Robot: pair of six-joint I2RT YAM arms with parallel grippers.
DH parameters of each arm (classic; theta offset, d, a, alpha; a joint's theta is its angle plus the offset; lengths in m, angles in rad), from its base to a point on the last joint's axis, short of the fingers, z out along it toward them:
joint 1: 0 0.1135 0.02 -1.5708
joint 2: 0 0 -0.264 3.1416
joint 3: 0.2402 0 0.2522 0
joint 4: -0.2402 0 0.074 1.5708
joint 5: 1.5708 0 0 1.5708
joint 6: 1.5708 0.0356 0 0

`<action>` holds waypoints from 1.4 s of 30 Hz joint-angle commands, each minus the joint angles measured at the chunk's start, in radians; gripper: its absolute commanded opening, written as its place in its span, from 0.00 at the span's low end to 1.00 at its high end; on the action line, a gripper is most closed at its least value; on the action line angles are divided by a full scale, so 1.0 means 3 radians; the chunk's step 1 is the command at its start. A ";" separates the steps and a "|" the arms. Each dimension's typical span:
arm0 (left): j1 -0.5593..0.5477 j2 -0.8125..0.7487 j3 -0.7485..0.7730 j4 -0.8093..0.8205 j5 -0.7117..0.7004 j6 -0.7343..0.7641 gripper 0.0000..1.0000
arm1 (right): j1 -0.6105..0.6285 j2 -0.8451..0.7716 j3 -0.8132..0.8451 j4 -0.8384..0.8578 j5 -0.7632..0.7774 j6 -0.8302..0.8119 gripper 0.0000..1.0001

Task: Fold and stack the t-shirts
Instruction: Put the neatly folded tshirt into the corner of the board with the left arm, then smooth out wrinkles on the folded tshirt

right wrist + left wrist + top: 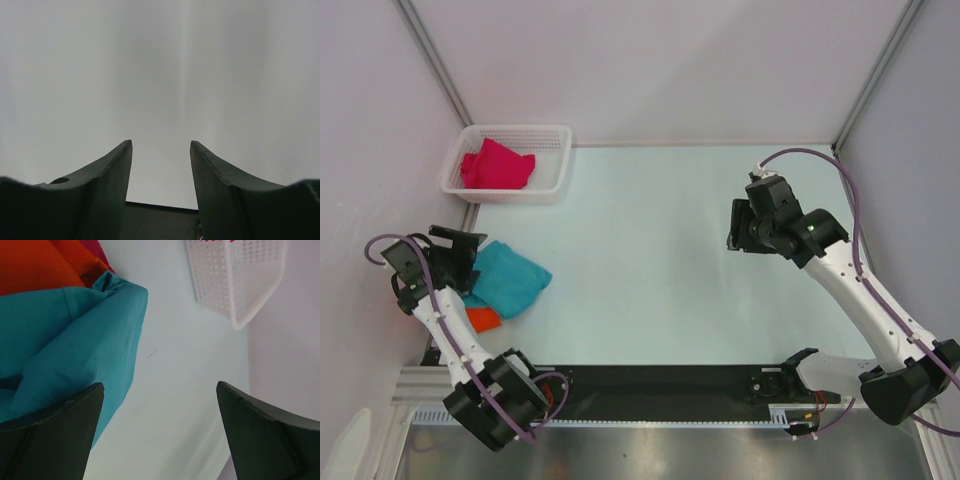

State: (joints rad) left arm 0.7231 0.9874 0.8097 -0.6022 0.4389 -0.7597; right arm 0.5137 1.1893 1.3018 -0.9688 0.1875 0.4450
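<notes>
Left tool (460, 245) stands at the middle left of the top view, at the left edge of the counter (660, 250), with its jaws spread wide and nothing between them. In its own wrist view the left tool (159, 390) shows two dark fingers (55, 435) far apart at the bottom corners. The left one overlaps the teal cloth in the picture, but whether it touches cannot be told.

Just right of that tool lies the teal-blue t-shirt (508, 278), bunched in loose folds on the counter. The orange t-shirt (484, 319) peeks out from under its lower left edge. In the left wrist view the teal-blue t-shirt (75, 340) fills the left half of the frame, and the orange t-shirt (35, 265) takes the upper left corner, touching the teal one.

At the upper left of the top view a white lattice basket (555, 170) sits by the back edge of the counter, well apart from the two shirts. The magenta-red t-shirt (497, 165) lies crumpled inside it. The basket (250, 285) also shows at the upper right of the left wrist view, with bare counter (175, 365) between it and the teal cloth.

Far over at the right middle of the top view, the right tool (738, 228) hangs above the counter, well apart from every shirt. Its wrist view shows the right tool (161, 145) with jaws moderately apart, gripping nothing, against the plain pale counter (160, 65).
</notes>
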 commanded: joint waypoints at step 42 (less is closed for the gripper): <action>-0.1976 0.0477 0.1034 -0.1873 -0.2955 0.1244 1.00 | 0.1161 0.2918 0.0064 0.4834 -0.3683 0.2310 0.61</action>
State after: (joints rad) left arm 0.1562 1.1423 1.0771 -1.0710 -0.2420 -0.3401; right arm 0.8555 2.0544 1.3514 0.2577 -0.8394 1.0294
